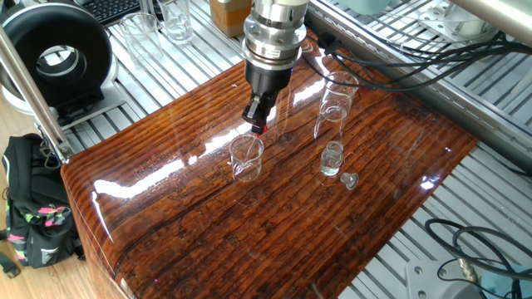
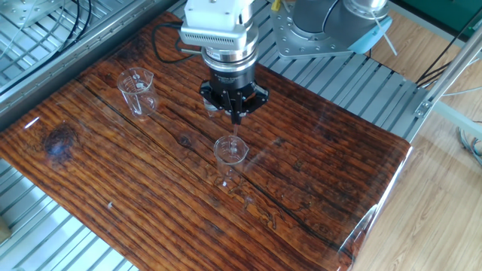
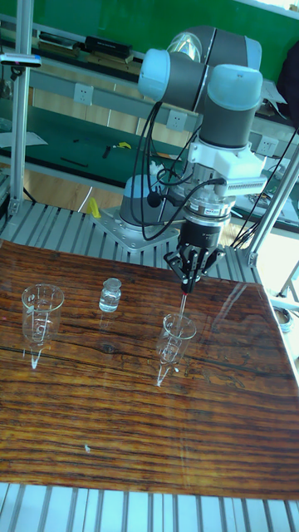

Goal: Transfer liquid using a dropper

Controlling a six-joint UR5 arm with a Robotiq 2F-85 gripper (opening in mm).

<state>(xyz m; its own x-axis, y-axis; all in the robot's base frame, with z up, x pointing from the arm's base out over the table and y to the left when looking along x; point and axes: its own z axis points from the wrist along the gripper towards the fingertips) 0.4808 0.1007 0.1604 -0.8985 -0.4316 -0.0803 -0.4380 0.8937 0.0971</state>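
One fixed view: the tool (image 1: 259, 122) pinches the red-bulbed thin clear dropper (image 1: 260, 129) above a small clear glass beaker (image 1: 246, 157) on the glossy striped wooden bench (image 1: 274, 216); a tiny glass stopper (image 1: 350, 179) shows only here. The other fixed view: the dropper's tube (image 2: 236, 135) dips toward that beaker's mouth. Tall fixed view: a small glass bottle (image 3: 110, 295) stands apart.

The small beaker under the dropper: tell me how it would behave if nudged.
The small beaker looks like thin clear glass, so probably light and breakable. It stands unsupported on the glossy table, so it would likely slide, or tip if the dropper catches its rim.
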